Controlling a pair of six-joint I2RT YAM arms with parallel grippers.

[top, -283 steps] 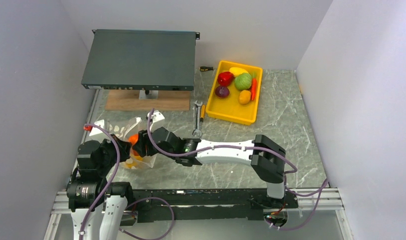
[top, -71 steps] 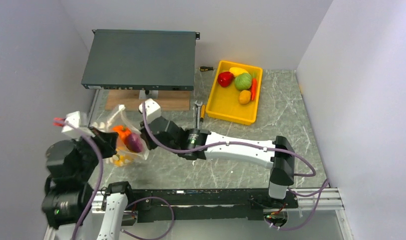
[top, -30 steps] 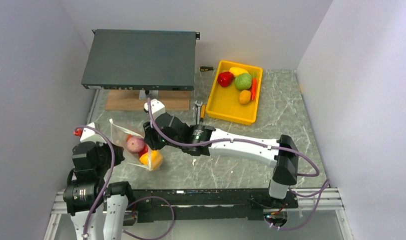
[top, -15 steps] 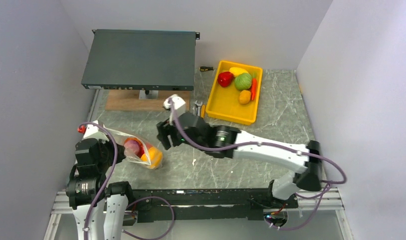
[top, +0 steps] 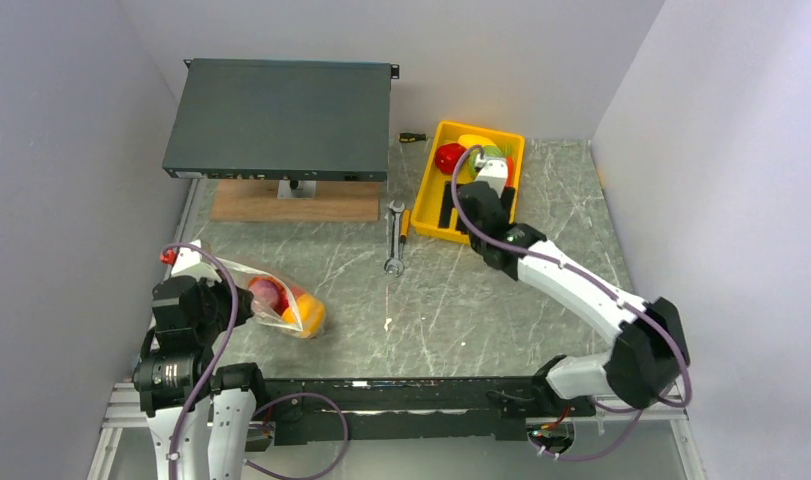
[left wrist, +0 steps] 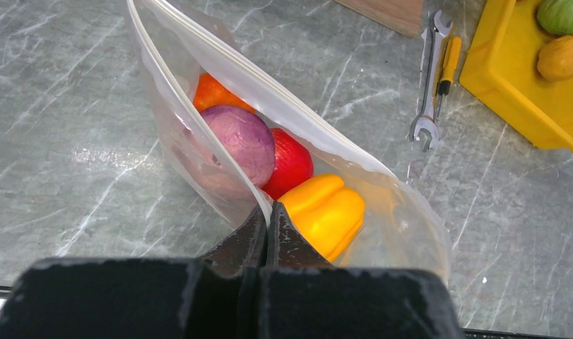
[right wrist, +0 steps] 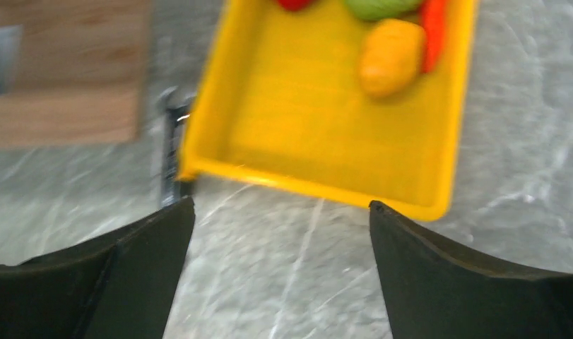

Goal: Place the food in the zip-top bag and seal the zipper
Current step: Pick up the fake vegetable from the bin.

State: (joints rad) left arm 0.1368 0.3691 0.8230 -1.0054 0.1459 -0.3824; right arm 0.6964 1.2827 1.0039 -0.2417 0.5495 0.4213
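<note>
Your left gripper (left wrist: 267, 233) is clamped tight on the near lip of the zip-top bag (left wrist: 400, 212), both fingers pressed together with the plastic pinched between them. The bag lies on its side on the marble table (top: 461, 310), near-left, just ahead of the left arm.

Its mouth gapes wide. The zipper (left wrist: 304, 113) shows as a whitish strip along both lips, the two sides well apart and unsealed.

Four pieces of food are inside:
- a purple ball (left wrist: 241, 141)
- a red piece (left wrist: 292, 164) touching it
- a yellow pepper (left wrist: 326, 212) nearest the gripper
- an orange piece (left wrist: 216, 92) beyond the purple ball

Your right gripper (right wrist: 280, 275) hangs over the near end of the yellow tray (right wrist: 304, 187), at the far right of the table. The jaws are spread wide with nothing between them. The wrist view is blurred.

In the tray:
- an orange-yellow fruit (right wrist: 391, 56)
- a carrot (right wrist: 435, 32) just beside it
- a green cabbage (right wrist: 382, 7)
- a red fruit (top: 447, 158)
- a yellow piece (top: 471, 140) at the far end

A wrench (top: 393, 250) and a yellow-handled screwdriver (top: 404, 222) lie side by side just left of the tray, between it and the bag. A dark flat equipment box (top: 281, 118) sits far-left, with a wooden board (top: 293, 205) showing under its near edge.
</note>
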